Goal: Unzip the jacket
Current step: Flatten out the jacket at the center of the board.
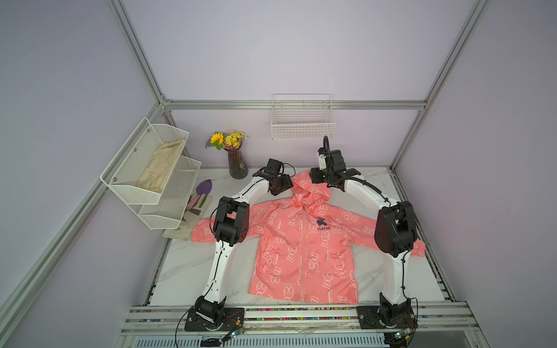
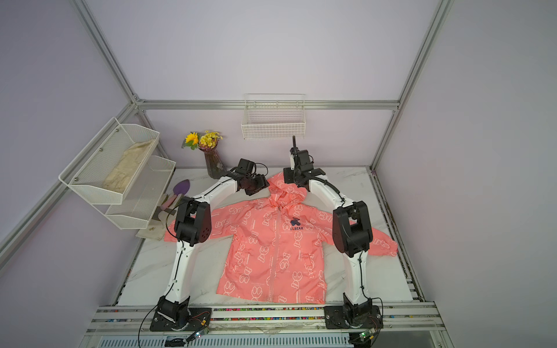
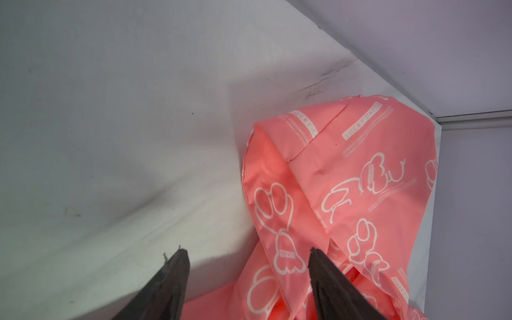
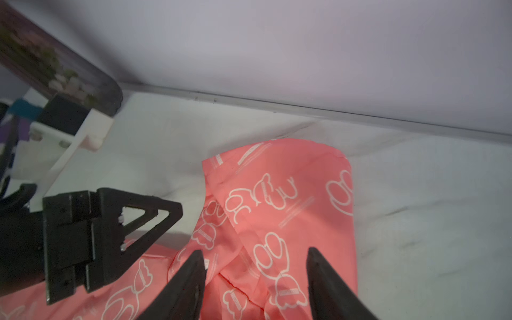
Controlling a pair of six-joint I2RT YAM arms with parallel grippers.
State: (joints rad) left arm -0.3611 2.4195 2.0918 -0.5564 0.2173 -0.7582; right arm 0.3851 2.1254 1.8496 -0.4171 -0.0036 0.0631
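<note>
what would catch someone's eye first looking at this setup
The coral-pink jacket stands out first, spread flat and zipped on the middle of the white table. The left gripper and right gripper hover open on either side of its hood. Yellow flowers in a dark vase stand by the back wall.
</note>
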